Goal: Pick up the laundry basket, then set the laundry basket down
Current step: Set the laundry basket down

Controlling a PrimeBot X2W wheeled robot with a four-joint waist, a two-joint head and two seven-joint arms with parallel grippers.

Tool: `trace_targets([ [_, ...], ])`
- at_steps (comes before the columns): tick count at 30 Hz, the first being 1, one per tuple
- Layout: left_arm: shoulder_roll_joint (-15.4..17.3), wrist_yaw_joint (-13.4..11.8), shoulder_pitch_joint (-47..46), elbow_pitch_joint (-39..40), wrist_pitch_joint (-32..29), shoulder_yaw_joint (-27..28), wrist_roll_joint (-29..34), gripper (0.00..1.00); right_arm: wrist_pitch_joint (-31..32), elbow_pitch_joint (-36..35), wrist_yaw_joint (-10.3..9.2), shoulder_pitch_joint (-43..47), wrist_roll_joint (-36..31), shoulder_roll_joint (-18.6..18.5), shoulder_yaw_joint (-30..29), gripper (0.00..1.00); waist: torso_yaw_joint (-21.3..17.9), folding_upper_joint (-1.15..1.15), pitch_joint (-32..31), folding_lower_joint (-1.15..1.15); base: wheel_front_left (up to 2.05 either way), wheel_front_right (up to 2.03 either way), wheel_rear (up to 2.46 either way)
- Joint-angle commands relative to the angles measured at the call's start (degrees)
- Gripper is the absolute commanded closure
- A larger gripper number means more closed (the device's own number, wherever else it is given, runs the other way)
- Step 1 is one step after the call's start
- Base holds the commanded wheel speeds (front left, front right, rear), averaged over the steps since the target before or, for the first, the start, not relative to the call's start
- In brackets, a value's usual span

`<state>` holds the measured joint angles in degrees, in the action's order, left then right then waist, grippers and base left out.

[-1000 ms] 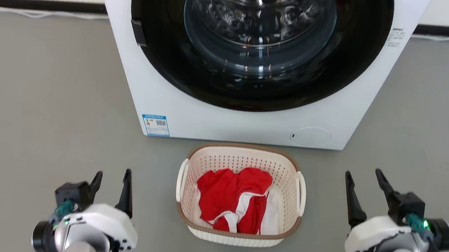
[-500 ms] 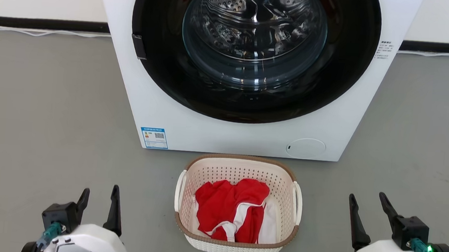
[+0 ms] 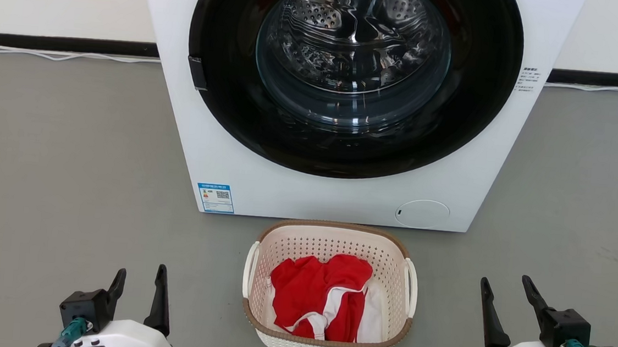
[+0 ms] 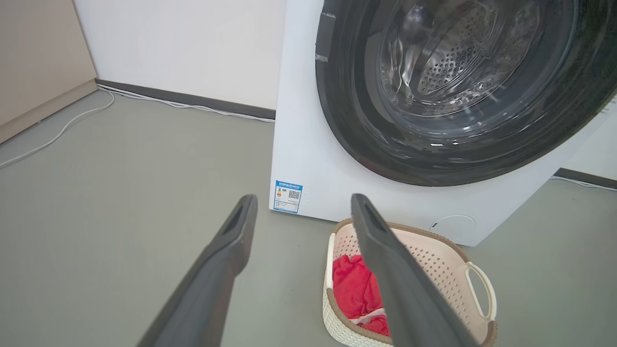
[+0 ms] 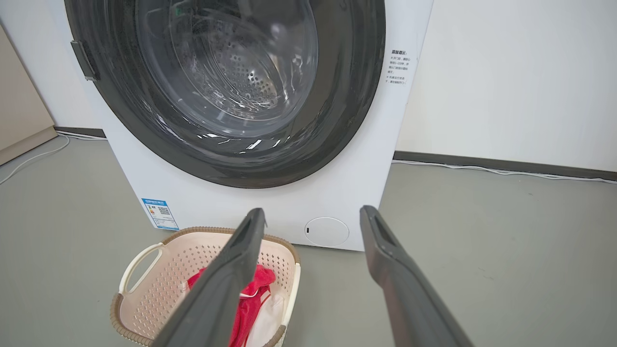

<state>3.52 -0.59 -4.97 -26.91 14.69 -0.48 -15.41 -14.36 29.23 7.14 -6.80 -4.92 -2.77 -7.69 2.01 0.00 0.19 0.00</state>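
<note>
We saw the washer [image 3: 307,195] standing on the grey floor [image 3: 66,176], its drum showing behind the round glass. The basket [image 3: 331,246] sat on the floor just before it, between our hands and touched by neither. A red garment [image 3: 316,292] lay inside. Our left hand [image 3: 142,270] and right hand [image 3: 505,280] hung empty, fingers apart, well to either side. From the left wrist we also caught a beige panel [image 4: 38,62] by the wall.

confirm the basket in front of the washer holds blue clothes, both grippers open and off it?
Wrong colour: the head view shows the clothes in the laundry basket are red and white, not blue. It sits in front of the washer, left gripper and right gripper open, off it.
</note>
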Motion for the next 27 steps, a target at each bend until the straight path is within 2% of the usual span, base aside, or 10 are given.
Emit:
trace_targets([
  [1, 0.4, 0.3, -0.9, 1.7, 0.3, 1.9, 0.7, 0.00, -0.6, -1.7, 0.35, -0.3, 0.3, -0.1, 1.2, 0.00, 0.0, 0.00, -0.1, 0.00, 0.00, 0.00, 0.00],
  [27, -0.4, 1.2, -0.6, 1.1, 0.3, 4.2, 1.6, 0.00, -0.6, -1.8, 0.35, -0.1, 0.3, -0.1, 1.6, 0.00, -0.8, 0.00, -1.0, 0.00, 0.00, 0.00, 0.00],
])
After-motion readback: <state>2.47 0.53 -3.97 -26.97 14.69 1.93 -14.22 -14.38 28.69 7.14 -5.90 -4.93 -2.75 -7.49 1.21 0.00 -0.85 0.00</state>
